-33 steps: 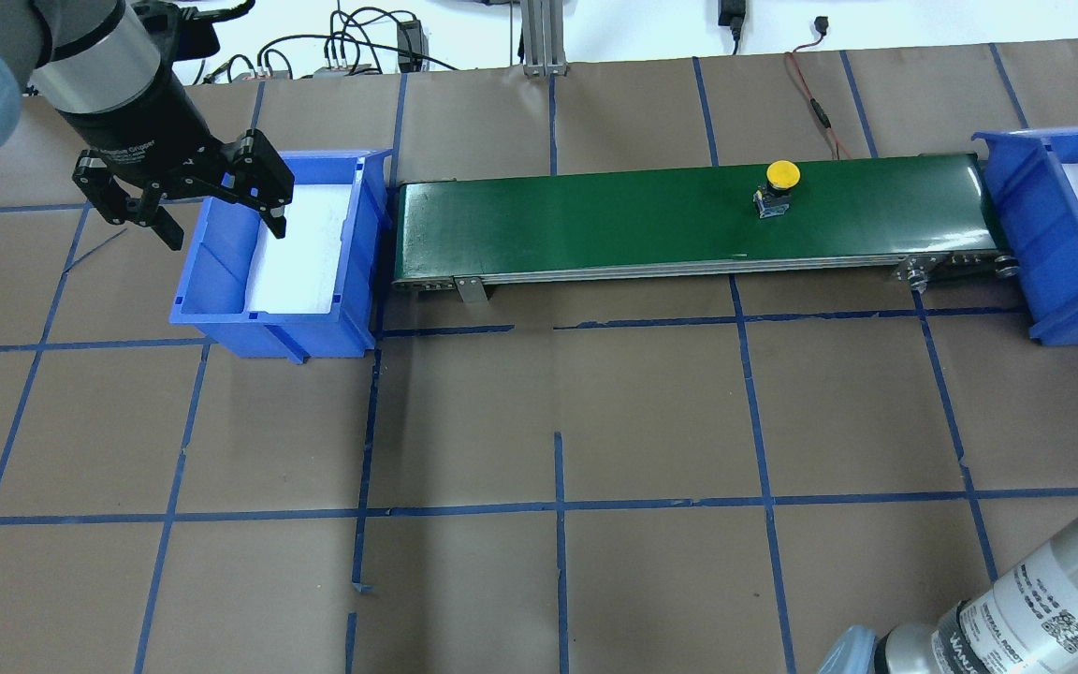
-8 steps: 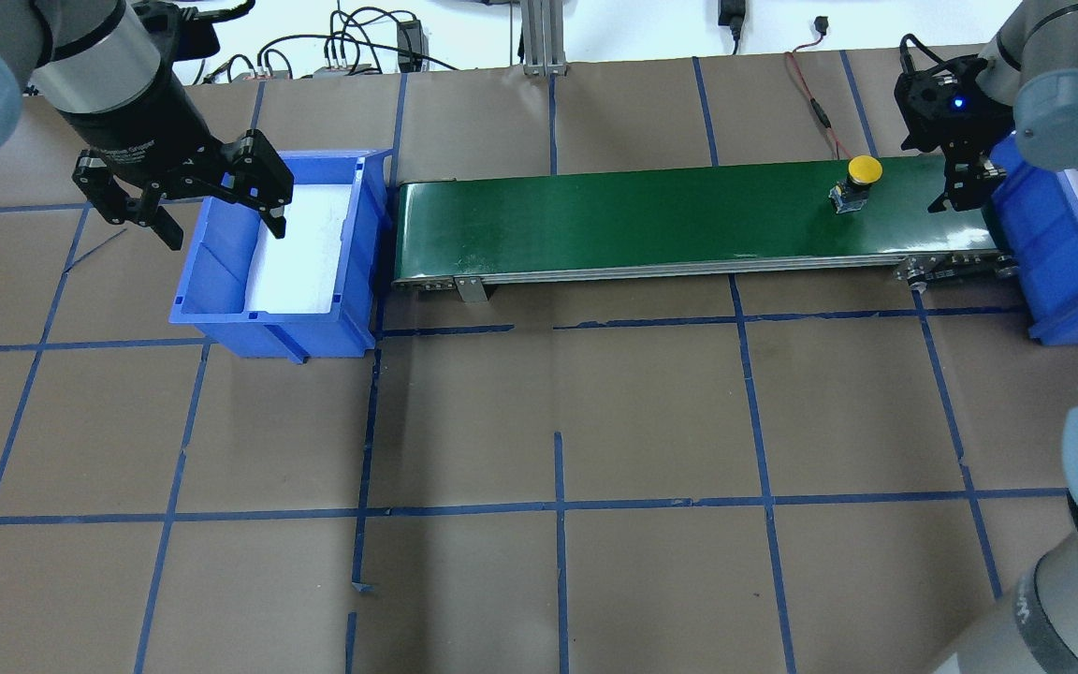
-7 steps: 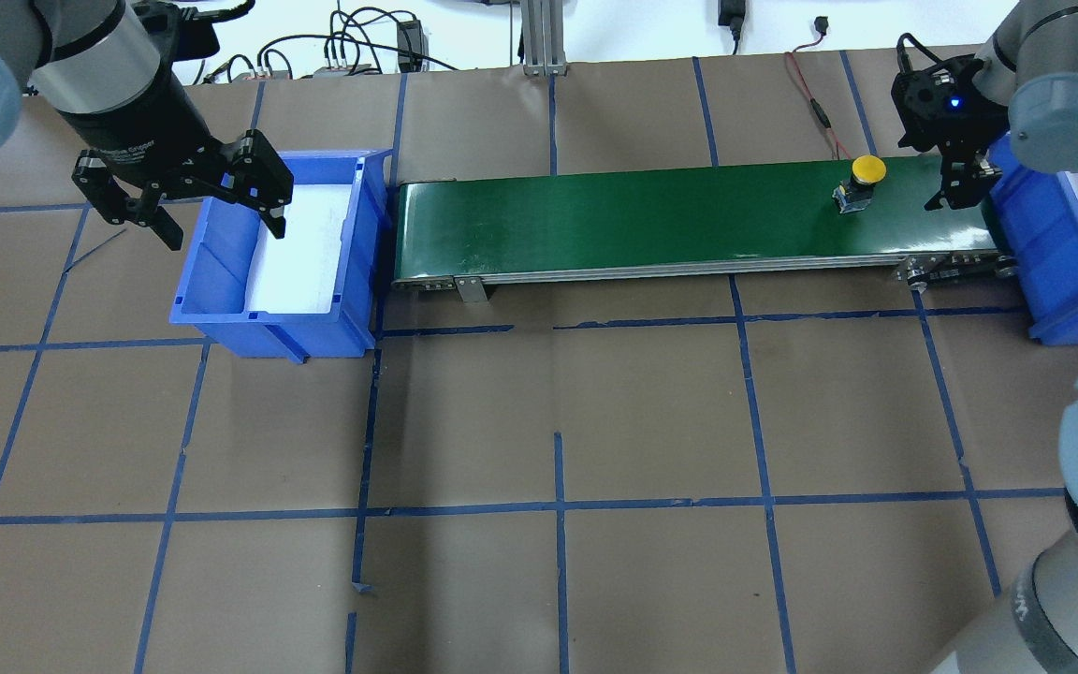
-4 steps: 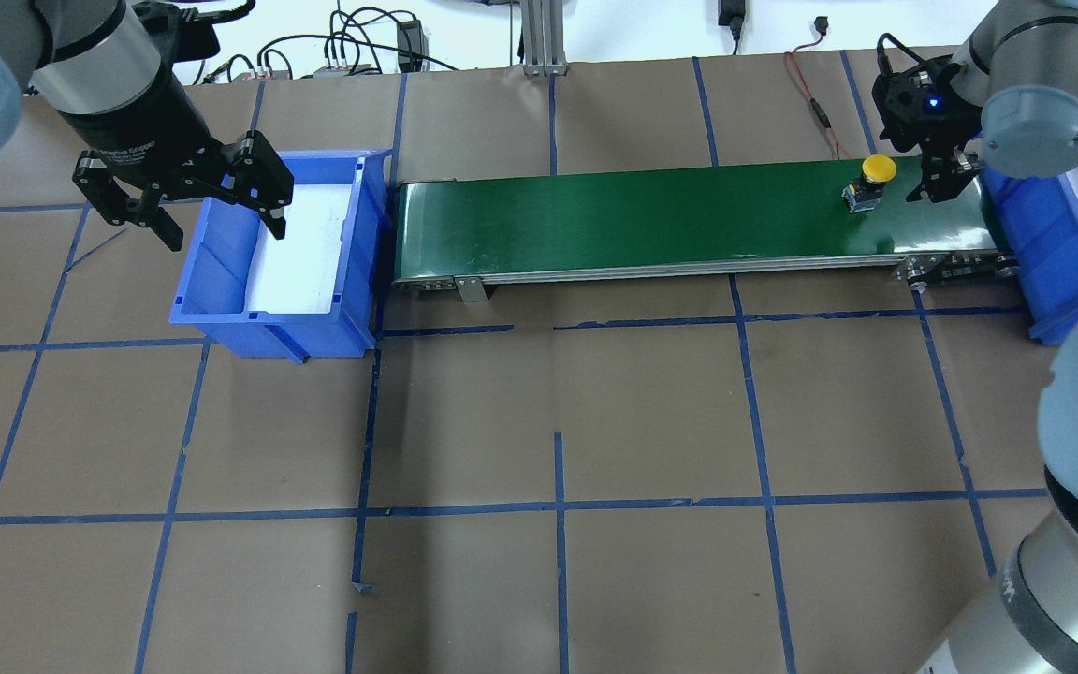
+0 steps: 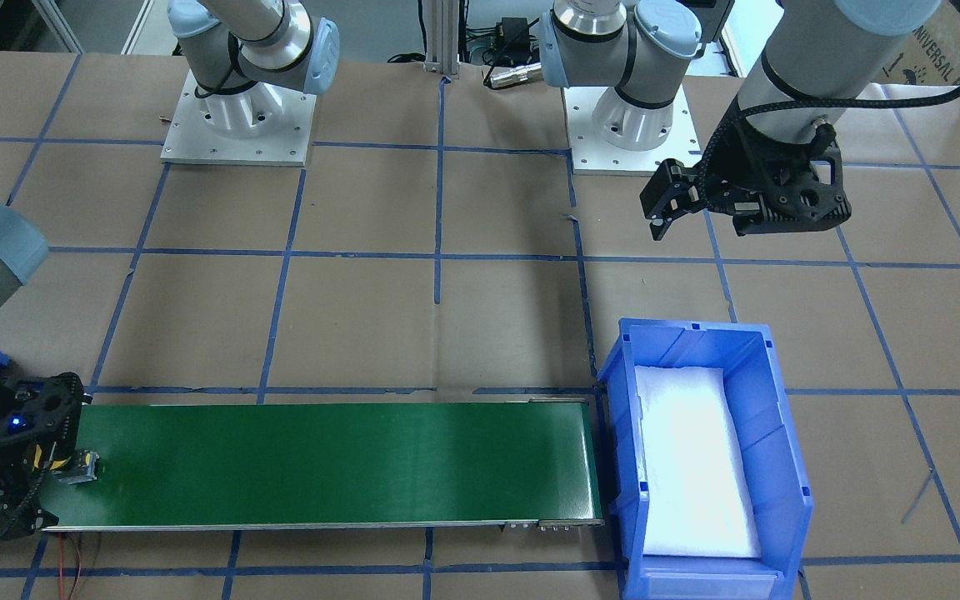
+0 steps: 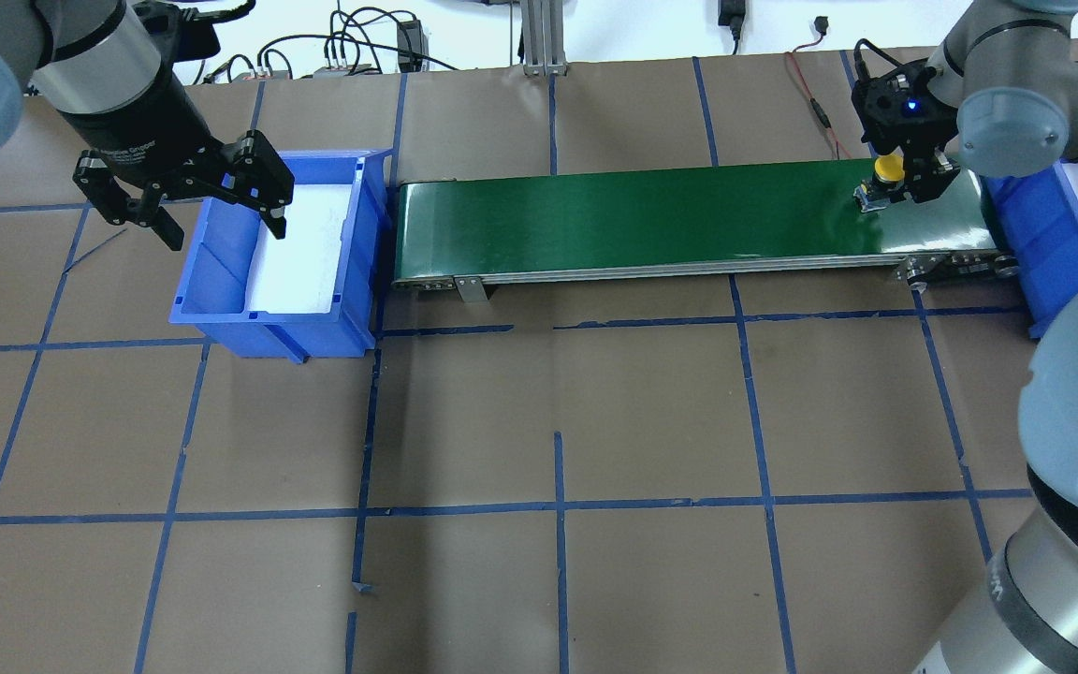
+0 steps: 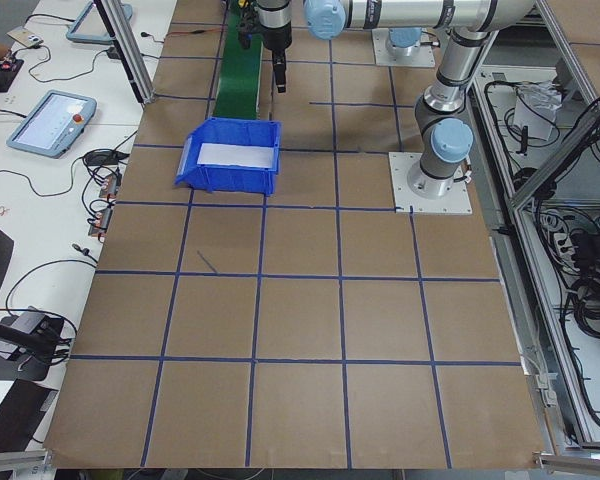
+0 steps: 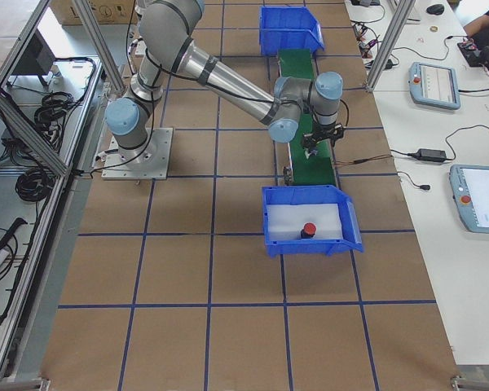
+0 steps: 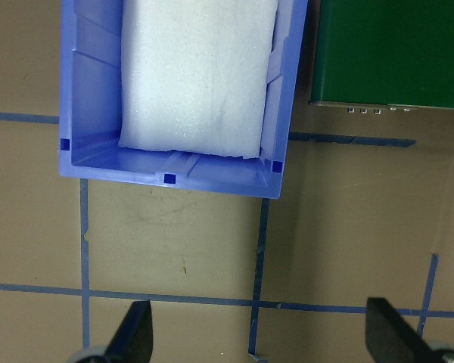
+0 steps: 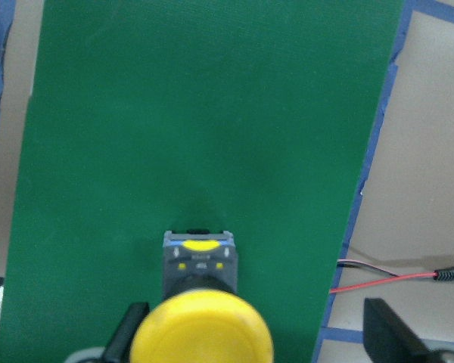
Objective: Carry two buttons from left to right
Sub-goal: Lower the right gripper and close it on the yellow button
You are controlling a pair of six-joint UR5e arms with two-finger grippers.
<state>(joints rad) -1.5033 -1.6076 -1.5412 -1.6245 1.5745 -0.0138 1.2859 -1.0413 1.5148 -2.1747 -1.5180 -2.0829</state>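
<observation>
One red button (image 8: 309,230) sits binned; your right gripper (image 6: 904,187) has jaws seemingly open astride the yellow button (image 10: 200,302): close, then lift.

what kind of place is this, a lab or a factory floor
Probably a robotics lab test cell: robot arms bolted to a tape-gridded table, a green conveyor between blue bins, teach pendants alongside.
</observation>
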